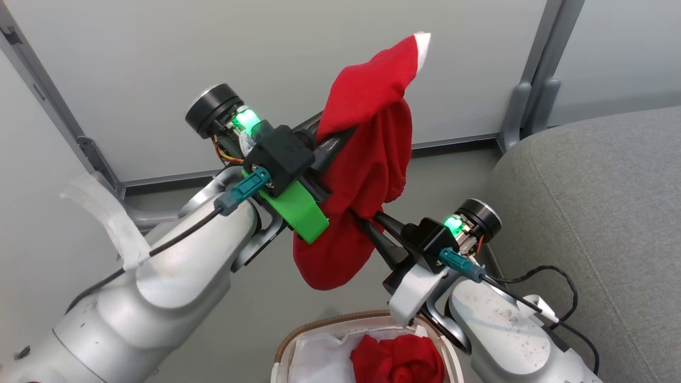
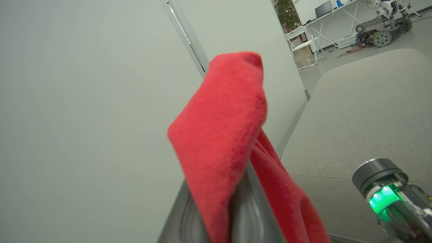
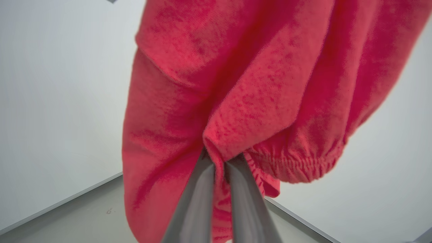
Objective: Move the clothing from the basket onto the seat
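We hold 1 red garment (image 1: 367, 159) in the air between both arms, above and behind the basket (image 1: 319, 322). The left gripper (image 1: 335, 139) is pressed together on its upper part, and cloth drapes over those fingers with a white-tipped corner sticking up. The right gripper (image 3: 219, 160) pinches a gathered fold lower down, just beside the elastic hem. A loose bulge of cloth hangs below both grips. A 2nd garment (image 1: 399, 361) lies bunched in the basket. The grey seat (image 1: 596, 213) is to our right, and what we see of it is bare.

We judge the step in hand to be the handover to the right gripper. To do it well, we close the right gripper on the fold before we open the left, so the cloth neither pulls taut nor slips from a pinch. On the later carry to the seat, we keep the hanging bulge high enough to pass the seat's rounded edge without dragging. We go well in over the cushion, not just to its edge, because a soft garment dropped on the curve may slide off. For now, we open only the left gripper and draw it away, watching that the draped part does not catch on the left fingers.
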Controlling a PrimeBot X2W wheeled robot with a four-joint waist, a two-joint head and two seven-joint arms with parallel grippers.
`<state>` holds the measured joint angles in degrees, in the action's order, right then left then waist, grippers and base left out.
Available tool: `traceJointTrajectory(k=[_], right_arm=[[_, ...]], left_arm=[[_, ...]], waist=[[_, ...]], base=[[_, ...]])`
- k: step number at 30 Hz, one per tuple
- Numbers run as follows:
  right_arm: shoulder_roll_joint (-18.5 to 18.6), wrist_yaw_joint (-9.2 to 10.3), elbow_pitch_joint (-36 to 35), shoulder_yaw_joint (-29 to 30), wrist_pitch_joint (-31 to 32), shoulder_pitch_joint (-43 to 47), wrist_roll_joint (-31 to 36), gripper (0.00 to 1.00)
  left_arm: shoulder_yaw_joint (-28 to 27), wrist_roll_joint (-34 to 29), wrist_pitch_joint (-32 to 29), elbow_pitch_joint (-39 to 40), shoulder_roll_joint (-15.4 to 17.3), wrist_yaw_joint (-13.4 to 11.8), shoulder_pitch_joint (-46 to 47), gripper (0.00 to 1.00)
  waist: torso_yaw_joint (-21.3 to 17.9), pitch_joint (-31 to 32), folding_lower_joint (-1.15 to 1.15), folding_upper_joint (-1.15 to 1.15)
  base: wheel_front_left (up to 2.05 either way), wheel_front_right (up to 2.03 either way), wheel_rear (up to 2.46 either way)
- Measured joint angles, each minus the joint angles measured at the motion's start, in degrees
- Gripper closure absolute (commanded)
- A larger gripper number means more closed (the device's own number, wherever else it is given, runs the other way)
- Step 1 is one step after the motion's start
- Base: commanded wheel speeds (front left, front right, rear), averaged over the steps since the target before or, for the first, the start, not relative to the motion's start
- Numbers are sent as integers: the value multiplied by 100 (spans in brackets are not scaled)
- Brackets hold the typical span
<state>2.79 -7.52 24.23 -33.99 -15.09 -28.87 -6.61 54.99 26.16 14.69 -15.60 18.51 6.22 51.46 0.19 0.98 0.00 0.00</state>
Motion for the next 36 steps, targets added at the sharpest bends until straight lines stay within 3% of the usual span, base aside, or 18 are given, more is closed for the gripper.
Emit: traceJointTrajectory(k=[1,5,6,7,11,20,36], right_arm=[[-1,0,-18,5,0,2,-2,100],[-1,0,-79,136,0,65,-8,100],[-1,0,-111,196,0,99,-11,100],[0,0,-141,260,0,130,-18,100],[-2,0,-286,579,0,212,-42,100],[0,0,-488,1300,0,388,31,100],[1,0,-577,1866,0,709,215,100]], left_arm=[[-42,71,1,-12,2,-20,-70,96],[-194,278,9,-96,10,-136,-429,61],[-243,313,10,-131,15,-181,-533,23],[-293,355,23,-163,19,-211,-642,0],[-560,567,34,-271,-40,-302,-1099,0],[-1206,383,43,-320,-396,-312,-2323,0],[-2108,-278,43,-356,-1138,32,-3718,0]], waist=[[-4,-4,0,0],[-17,-25,0,0],[-19,-31,0,0],[-24,-36,0,0],[-35,-67,0,0],[-38,-123,0,0],[-19,-163,0,0]], base=[[0,0,0],[0,0,0],[0,0,0],[0,0,0],[0,0,0],[0,0,0],[0,0,0]])
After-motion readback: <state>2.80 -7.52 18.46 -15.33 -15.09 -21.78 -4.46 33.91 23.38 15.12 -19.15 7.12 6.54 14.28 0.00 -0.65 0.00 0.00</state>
